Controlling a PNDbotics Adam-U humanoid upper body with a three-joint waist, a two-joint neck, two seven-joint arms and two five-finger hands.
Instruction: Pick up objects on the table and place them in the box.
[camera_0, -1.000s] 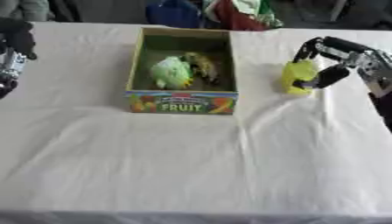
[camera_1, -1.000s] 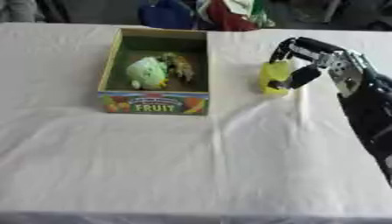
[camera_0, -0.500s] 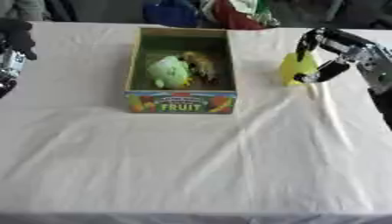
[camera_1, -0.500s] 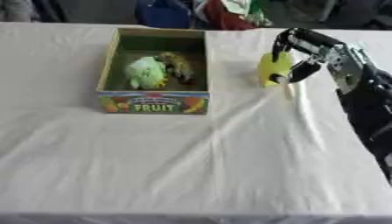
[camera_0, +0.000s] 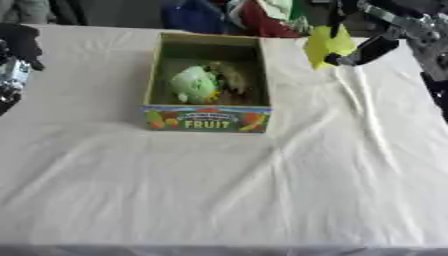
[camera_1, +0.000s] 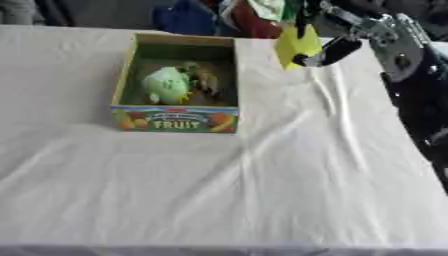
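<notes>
White cloth covers the bench (camera_0: 219, 200) nearest you, wrinkled and bare across the whole front. Next back stands the box (camera_0: 208, 119), its front panel printed with fruit, open at the top. Inside it lie a pale green rounded object (camera_0: 192, 85) and a darker, yellowish-brown one (camera_0: 229, 80) just beside it, toward the right wall.

At the left edge your left robot hand (camera_0: 22, 42) sits idle, well apart from the box; I cannot tell how its fingers stand.

Further back and to the right, your right robot hand (camera_1: 328, 47) is pinching the yellow object (camera_0: 327, 44), fingers above and thumb curled against its lower right side. A second ago that object was low, close to the cloth beside the box's right wall; half a second ago it had begun to rise. Now it hangs clear of the bench, up level with the box's far right corner and still outside the box.

So the pick looks done and you are in the carry. What remains is to bring the yellow object leftward over the rim and down into the free space at the far end of the box, then let go. Watch the right wall as you cross it.
</notes>
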